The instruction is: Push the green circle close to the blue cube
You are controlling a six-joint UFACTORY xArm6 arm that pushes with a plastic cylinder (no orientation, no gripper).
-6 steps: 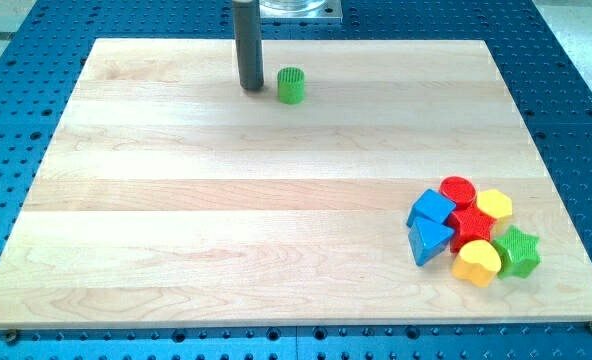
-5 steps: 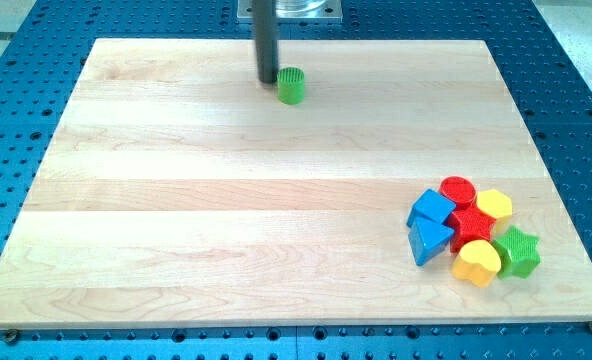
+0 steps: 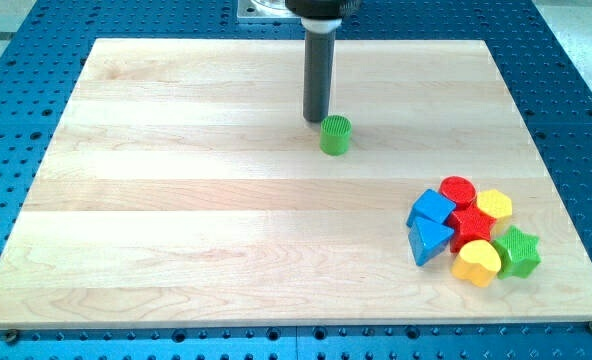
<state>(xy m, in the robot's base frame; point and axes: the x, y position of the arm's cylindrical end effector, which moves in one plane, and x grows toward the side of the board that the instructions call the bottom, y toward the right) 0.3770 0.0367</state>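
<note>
**Tip at the green circle, cluster well off to the right**

My tip (image 3: 317, 119) stands on the board (image 3: 176, 220) just beside the green circle (image 3: 335, 135), at its far-left edge; whether they touch cannot be told. There is no claw, only the rod. The green circle sits right of the board's centre, towards the far side, well apart from the blue cube (image 3: 432, 208). That cube lies near the right edge in a tight cluster: blue triangle (image 3: 429, 241) just nearer, red circle (image 3: 458, 189), red star (image 3: 470, 224), yellow block (image 3: 494, 204), yellow heart (image 3: 477, 262), green star (image 3: 517, 250).
</note>
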